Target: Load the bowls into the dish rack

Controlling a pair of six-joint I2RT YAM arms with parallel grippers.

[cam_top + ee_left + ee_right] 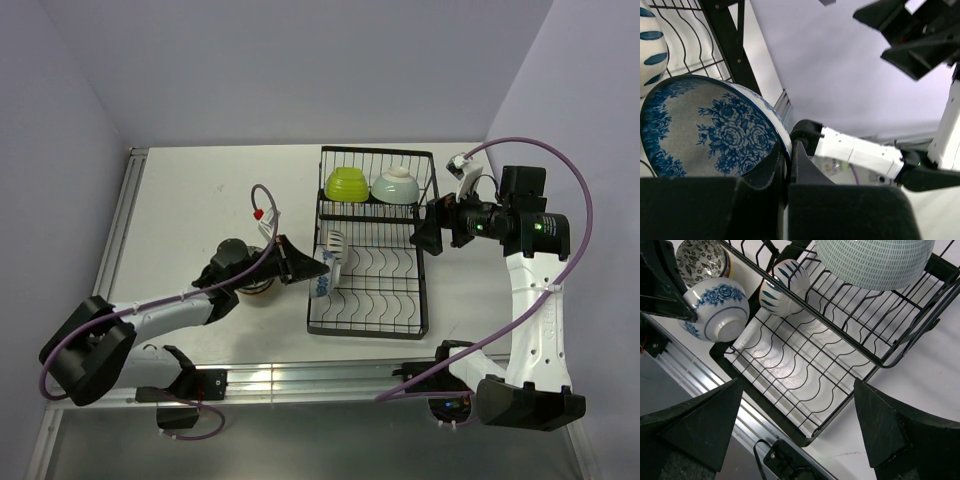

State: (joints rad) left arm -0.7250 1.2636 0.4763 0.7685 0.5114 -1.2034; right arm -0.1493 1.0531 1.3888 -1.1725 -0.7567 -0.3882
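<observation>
White table (200,190) | left gripper (788,162) pinching blue floral bowl (710,125) rim | right gripper (799,385) spread wide, dish rack (368,332) beyond fingertips

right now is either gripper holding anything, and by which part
The left gripper pinches the blue floral bowl by its rim; the right gripper holds nothing.

Robot lab test cell, bare lavender partition walls (300,70), white table (200,190), aluminium rail (320,376) edging it, left arm (170,308) and right arm (530,300) bolted on, purple cable (525,140) looping.
</observation>
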